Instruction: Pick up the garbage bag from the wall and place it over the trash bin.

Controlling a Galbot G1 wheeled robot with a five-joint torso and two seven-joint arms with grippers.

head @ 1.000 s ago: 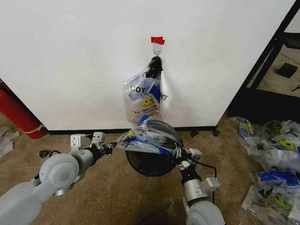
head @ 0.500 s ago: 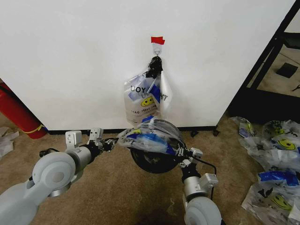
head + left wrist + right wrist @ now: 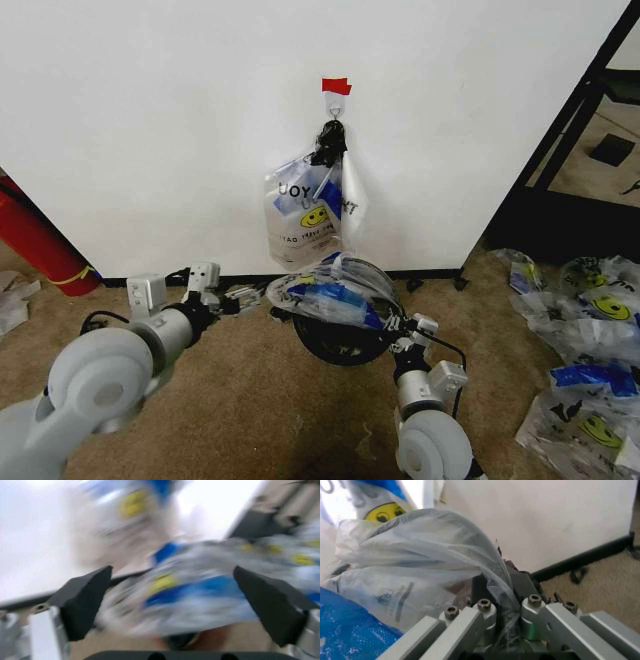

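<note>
The garbage bag [image 3: 330,292] lies bunched over the top of the black trash bin [image 3: 335,342], which stands on the carpet close to the white wall [image 3: 150,130]. My right gripper [image 3: 397,326] is at the bin's right rim; the right wrist view shows this gripper [image 3: 507,615] shut on the bag's clear film [image 3: 420,555]. At the bag's left edge my left gripper [image 3: 240,297] stands open. In the left wrist view its fingers [image 3: 85,600] are spread wide, with the blurred bag [image 3: 200,592] ahead of them.
A thick bunch of bags [image 3: 312,215] hangs from a hook [image 3: 336,108] under red tape [image 3: 336,86]. A red cylinder [image 3: 35,240] leans at the left. Loose bags [image 3: 590,370] litter the floor at the right, beside a black frame [image 3: 570,130].
The bin and the bag on it have shifted right and toward the wall. My left gripper has risen and opened; my right gripper followed the bin's rim.
</note>
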